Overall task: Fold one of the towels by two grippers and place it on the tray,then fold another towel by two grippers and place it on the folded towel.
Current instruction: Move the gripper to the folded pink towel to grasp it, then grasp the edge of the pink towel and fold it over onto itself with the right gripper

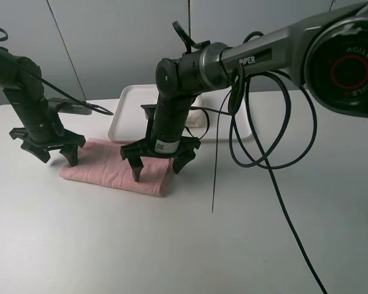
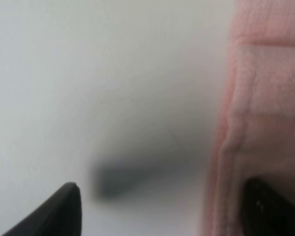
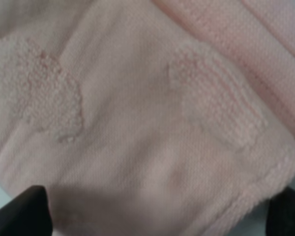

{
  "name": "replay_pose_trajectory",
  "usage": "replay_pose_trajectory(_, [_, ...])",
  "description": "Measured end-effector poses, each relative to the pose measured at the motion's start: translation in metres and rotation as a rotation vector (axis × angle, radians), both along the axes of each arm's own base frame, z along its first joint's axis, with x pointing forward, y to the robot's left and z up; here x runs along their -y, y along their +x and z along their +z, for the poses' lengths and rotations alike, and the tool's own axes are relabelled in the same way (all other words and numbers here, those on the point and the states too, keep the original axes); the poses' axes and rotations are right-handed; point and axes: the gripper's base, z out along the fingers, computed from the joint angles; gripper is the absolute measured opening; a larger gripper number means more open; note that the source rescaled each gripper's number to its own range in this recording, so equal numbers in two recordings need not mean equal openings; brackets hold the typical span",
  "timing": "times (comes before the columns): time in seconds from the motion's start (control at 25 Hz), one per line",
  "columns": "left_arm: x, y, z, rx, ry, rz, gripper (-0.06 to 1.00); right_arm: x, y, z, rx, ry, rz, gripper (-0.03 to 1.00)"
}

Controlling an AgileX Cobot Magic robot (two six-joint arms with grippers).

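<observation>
1. Right arm joint (image 1: 346, 64): hard black housing with a red ring, trailing a looped cable (image 1: 276, 160).
2. Pink towel (image 1: 113, 170): folded oblong toward the table's (image 1: 294, 245) left edge; soft, light, limp terry, best pinched at both end hems.
3. Right gripper (image 1: 158, 173): fingers spread wide astride the right end, holding nothing.
4. Left gripper (image 1: 56, 160): equally wide, empty, at the left end.
5. White tray (image 1: 126, 113): rigid low-rimmed plastic by the back edge; cream towel (image 1: 195, 117) inside, mostly hidden.

Two pincers: the left pincer (image 1: 55, 158) and the right pincer (image 1: 157, 170). One pink towel (image 1: 110, 170), one cream towel (image 1: 196, 117), one white tray (image 1: 126, 110), one bench (image 1: 80, 245).
</observation>
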Motion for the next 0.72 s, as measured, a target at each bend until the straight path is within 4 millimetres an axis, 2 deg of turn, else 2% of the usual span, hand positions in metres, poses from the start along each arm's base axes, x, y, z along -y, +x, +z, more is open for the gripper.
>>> replay_pose_trajectory(0.12, [0.000,0.000,0.000,0.000,0.000,0.000,0.85,-0.004,-0.003,-0.004,0.012,-0.003,0.011,0.61])
replay_pose_trajectory(0.4, [0.000,0.000,0.000,0.000,0.001,-0.001,0.85,-0.009,-0.006,-0.012,0.023,-0.004,0.027,0.07])
replay_pose_trajectory(0.44, [0.000,0.000,0.000,0.000,0.001,-0.001,0.85,-0.010,-0.006,-0.012,0.025,-0.003,0.026,0.04])
replay_pose_trajectory(0.72, [0.000,0.000,0.000,0.000,0.001,-0.001,0.85,-0.010,-0.005,-0.009,0.047,-0.006,0.042,0.04])
